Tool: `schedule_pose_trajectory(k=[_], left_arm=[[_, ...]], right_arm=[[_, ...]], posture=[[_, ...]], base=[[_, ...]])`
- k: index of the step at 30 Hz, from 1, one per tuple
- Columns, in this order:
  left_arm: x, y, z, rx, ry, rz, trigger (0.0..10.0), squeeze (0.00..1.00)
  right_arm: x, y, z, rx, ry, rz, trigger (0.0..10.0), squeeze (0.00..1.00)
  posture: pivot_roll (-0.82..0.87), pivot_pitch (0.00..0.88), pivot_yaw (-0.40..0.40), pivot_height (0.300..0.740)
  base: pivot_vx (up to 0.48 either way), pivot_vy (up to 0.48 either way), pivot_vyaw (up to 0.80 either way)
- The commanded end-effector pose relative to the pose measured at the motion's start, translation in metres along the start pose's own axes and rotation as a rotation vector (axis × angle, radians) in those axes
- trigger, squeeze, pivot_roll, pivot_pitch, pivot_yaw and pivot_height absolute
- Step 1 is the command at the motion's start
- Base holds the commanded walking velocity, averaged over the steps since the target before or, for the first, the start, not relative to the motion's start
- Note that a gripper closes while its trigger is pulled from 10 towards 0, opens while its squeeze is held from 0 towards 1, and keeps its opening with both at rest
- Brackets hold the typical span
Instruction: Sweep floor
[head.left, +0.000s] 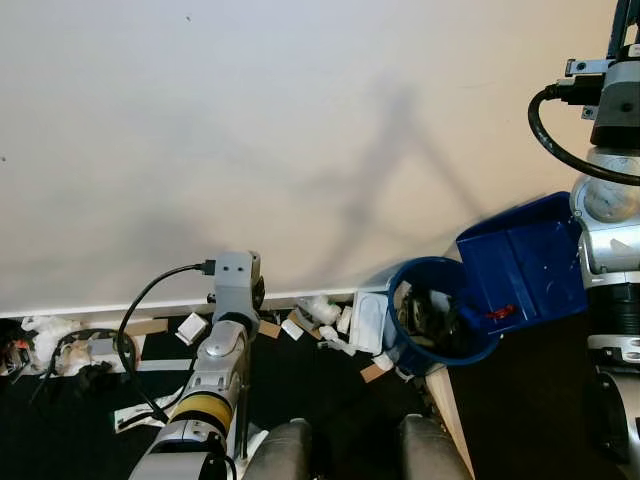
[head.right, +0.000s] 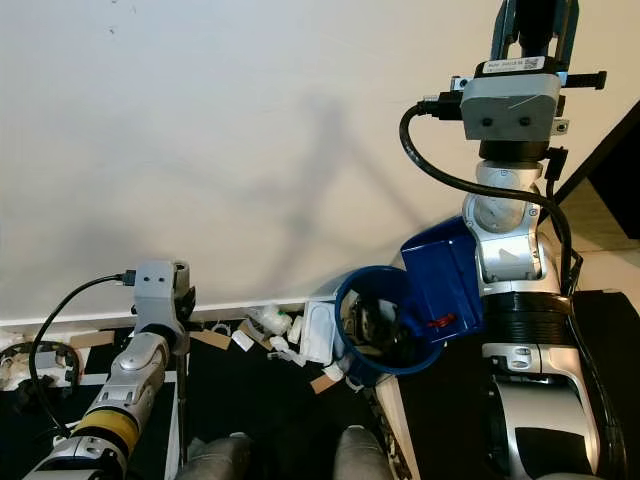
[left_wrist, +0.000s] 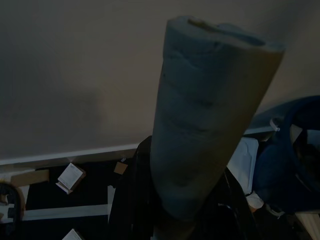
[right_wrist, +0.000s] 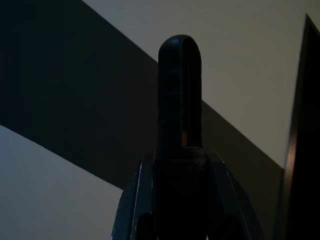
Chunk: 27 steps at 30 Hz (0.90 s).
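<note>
The blue dustpan (head.right: 440, 280) hangs tipped over the blue bin (head.right: 385, 335) by the white wall (head.left: 300, 130), and I judge that if my raised arm wobbles, scraps could slide past the rim and join the paper litter (head.left: 325, 325) along the baseboard. My right gripper (right_wrist: 180, 145) is clamped narrow around a dark looped handle (right_wrist: 180, 90), which I take to be the dustpan's. My left gripper (left_wrist: 192, 200) is closed around a thick grey padded pole (left_wrist: 205, 115), probably the broom, held upright beside the litter.
</note>
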<state>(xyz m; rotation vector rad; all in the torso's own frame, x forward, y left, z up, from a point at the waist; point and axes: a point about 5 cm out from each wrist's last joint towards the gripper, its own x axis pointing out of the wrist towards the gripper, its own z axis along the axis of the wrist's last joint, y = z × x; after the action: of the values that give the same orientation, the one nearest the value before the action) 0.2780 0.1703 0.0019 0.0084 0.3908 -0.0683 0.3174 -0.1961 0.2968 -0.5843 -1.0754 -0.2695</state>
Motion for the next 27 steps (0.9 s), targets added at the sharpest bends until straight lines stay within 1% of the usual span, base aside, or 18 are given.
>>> schedule_pose_trajectory(k=[1,7,9,12,13,18,21,22,23,26,27], left_arm=[[-0.002,-0.007,-0.012,-0.061,0.051,-0.027,10.0,0.0],[-0.002,-0.007,-0.012,-0.062,0.05,-0.026,10.0,0.0],[-0.002,-0.007,-0.012,-0.062,0.05,-0.026,10.0,0.0],[-0.003,-0.005,-0.013,-0.061,0.051,-0.019,10.0,0.0],[-0.003,-0.004,-0.013,-0.062,0.051,-0.016,10.0,0.0],[-0.003,-0.001,-0.013,-0.067,0.05,-0.002,10.0,0.0],[-0.005,0.0,-0.014,-0.065,0.05,0.001,10.0,0.0],[-0.005,0.0,-0.014,-0.065,0.05,0.001,10.0,0.0],[-0.005,0.0,-0.015,-0.061,0.053,0.0,10.0,0.0],[-0.006,0.0,-0.016,-0.057,0.055,0.0,10.0,0.0],[-0.006,0.001,-0.017,-0.055,0.056,0.0,10.0,0.0]], right_arm=[[0.008,0.005,0.014,-0.005,-0.11,0.045,10.0,0.0],[0.008,0.022,0.024,0.035,-0.17,0.114,10.0,0.0],[0.008,0.022,0.024,0.035,-0.17,0.114,10.0,0.0],[0.008,0.031,0.028,0.068,-0.212,0.197,10.0,0.0],[0.008,0.032,0.028,0.082,-0.207,0.215,10.0,0.0],[0.009,0.029,0.021,0.108,-0.171,0.22,10.0,0.0],[0.006,0.03,0.019,0.107,-0.176,0.27,10.0,0.0],[0.006,0.03,0.019,0.107,-0.176,0.27,10.0,0.0],[0.002,0.032,0.018,0.106,-0.182,0.298,10.0,0.0],[-0.001,0.035,0.018,0.117,-0.181,0.323,10.0,0.0],[-0.001,0.034,0.015,0.137,-0.154,0.306,10.0,0.0]], posture=[[-0.04,0.035,-0.001,0.74],[-0.03,0.035,-0.008,0.74],[-0.03,0.035,-0.008,0.74],[-0.03,0.034,-0.015,0.74],[-0.02,0.035,-0.019,0.74],[-0.02,0.038,-0.024,0.74],[-0.01,0.042,-0.024,0.74],[-0.01,0.042,-0.024,0.74],[-0.01,0.045,-0.024,0.74],[-0.01,0.044,-0.024,0.74],[-0.01,0.044,-0.025,0.74]], base=[[0.0,0.0,0.0],[0.0,0.0,0.0],[0.0,0.0,0.0],[0.0,0.0,0.0],[0.0,0.0,0.0],[0.0,0.0,0.0],[0.0,0.0,0.0],[0.0,0.0,0.0],[0.0,0.0,0.0],[0.0,0.0,0.0],[0.0,0.0,0.0]])
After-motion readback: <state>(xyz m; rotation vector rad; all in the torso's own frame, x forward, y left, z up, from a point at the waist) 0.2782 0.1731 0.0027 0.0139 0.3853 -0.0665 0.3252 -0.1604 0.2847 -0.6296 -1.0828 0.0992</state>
